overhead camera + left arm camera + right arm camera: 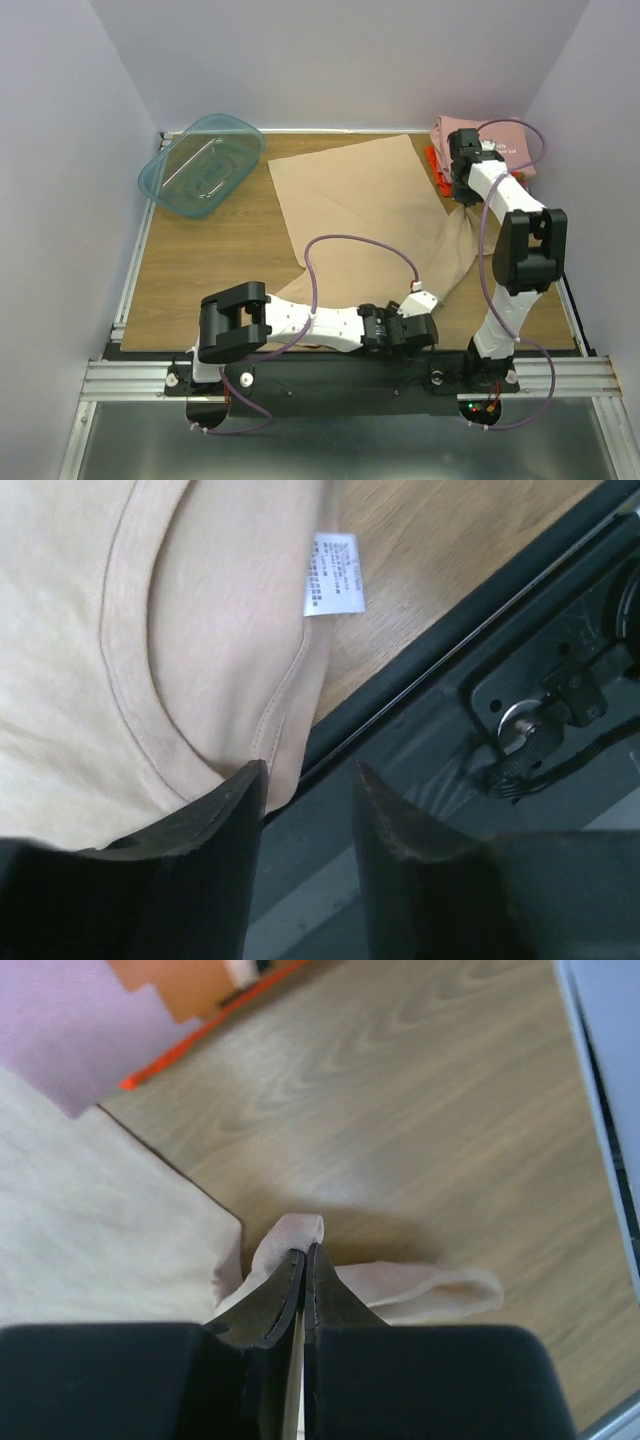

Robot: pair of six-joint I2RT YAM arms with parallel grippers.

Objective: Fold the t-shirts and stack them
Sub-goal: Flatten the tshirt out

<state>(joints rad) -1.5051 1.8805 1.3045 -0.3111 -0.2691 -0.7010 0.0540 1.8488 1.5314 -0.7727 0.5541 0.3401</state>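
A plain tan t-shirt [360, 200] lies spread across the middle of the table. My right gripper [463, 192] is shut on a fold of its right sleeve; the right wrist view shows the jaws [305, 1250] pinching tan cloth [90, 1230] just above the wood. My left gripper [432, 328] is open at the table's front edge beside the tan collar [100, 630]; in the left wrist view the gripper [311, 775] holds nothing, its left finger over the cloth edge. A folded pink t-shirt [512, 145] lies on a red-orange one [438, 172] at the back right.
A translucent teal tub [200, 165] sits at the back left. A white care label [335, 573] hangs at the collar. The black mounting rail [520, 680] runs just past the table's front edge. The pink [60, 1020] and orange [190, 985] cloth lie close behind my right gripper.
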